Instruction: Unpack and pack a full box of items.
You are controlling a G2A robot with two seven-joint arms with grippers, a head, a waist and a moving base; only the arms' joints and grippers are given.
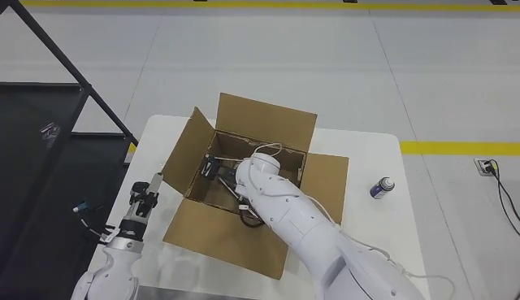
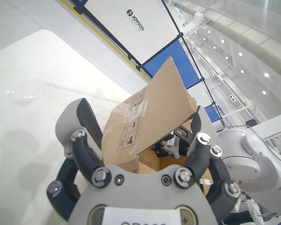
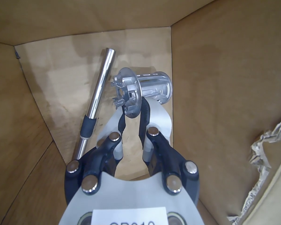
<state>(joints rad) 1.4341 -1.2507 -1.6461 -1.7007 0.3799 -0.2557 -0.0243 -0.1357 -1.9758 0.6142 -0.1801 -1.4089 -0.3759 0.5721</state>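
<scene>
An open cardboard box (image 1: 313,186) with its flaps spread stands on the white table (image 1: 370,158). My right arm goes down into it. Inside, my right gripper (image 3: 134,111) is shut on the flange of a silver metal cylinder part (image 3: 142,90) that rests on the box floor. A chrome tube with a black grip (image 3: 97,103) lies beside that part. My left gripper (image 2: 142,122) is open and holds nothing; it sits just outside the box's left flap (image 2: 152,115). From above, the left gripper (image 1: 146,193) is near the table's left edge.
A small dark can (image 1: 382,188) stands on the table right of the box. A black frame with a dark panel (image 1: 49,162) lies left of the table. Crumpled paper (image 3: 269,141) shows at the box's side wall.
</scene>
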